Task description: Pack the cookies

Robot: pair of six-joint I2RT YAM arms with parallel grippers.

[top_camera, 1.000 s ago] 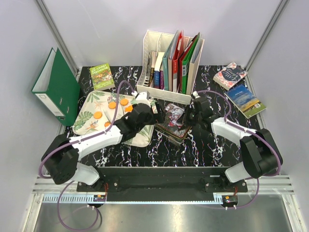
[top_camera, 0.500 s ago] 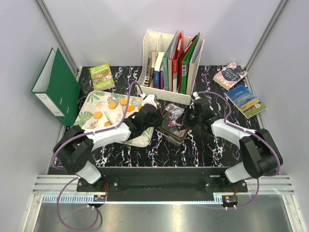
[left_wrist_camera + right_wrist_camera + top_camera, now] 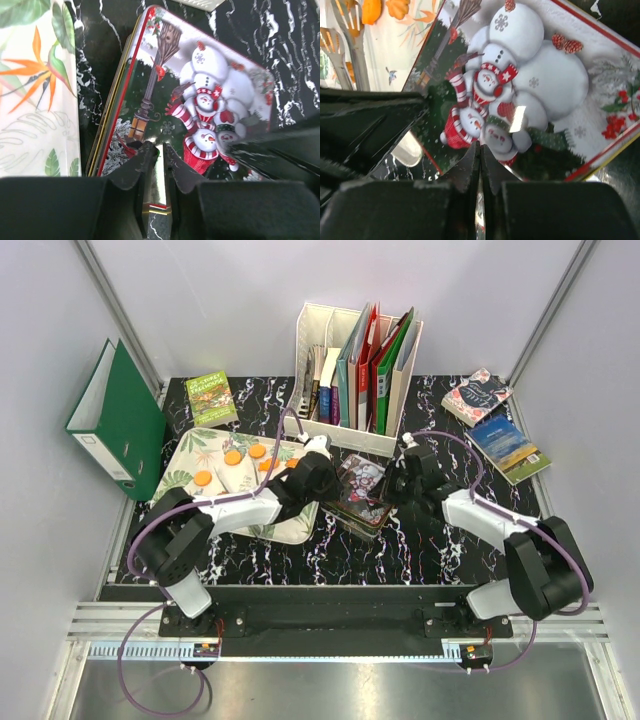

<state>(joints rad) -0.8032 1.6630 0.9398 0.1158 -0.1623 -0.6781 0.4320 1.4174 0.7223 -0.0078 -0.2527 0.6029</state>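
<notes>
Our left end effector has quit the leaf-printed tray, where the small orange round cookies lie unpacked, and now is nearly shut over the lid of the snowman-printed metal tin opposite our right end effector, whose fingers are pressed together, so we judge lid-opening comes next.

Tray: lay on the left of my table, with the cookies on its rear part.
Tin: sat just right of the tray, between my two arms.
Left gripper: was at the tin's tray-side edge.
Right gripper: was at the tin's opposite edge.
File rack: stood behind the tin.
Binder: stood far left, beside the tray.
Left book: lay behind the tray.
Corner book: lay rear right.
Side book: lay just before it.
</notes>
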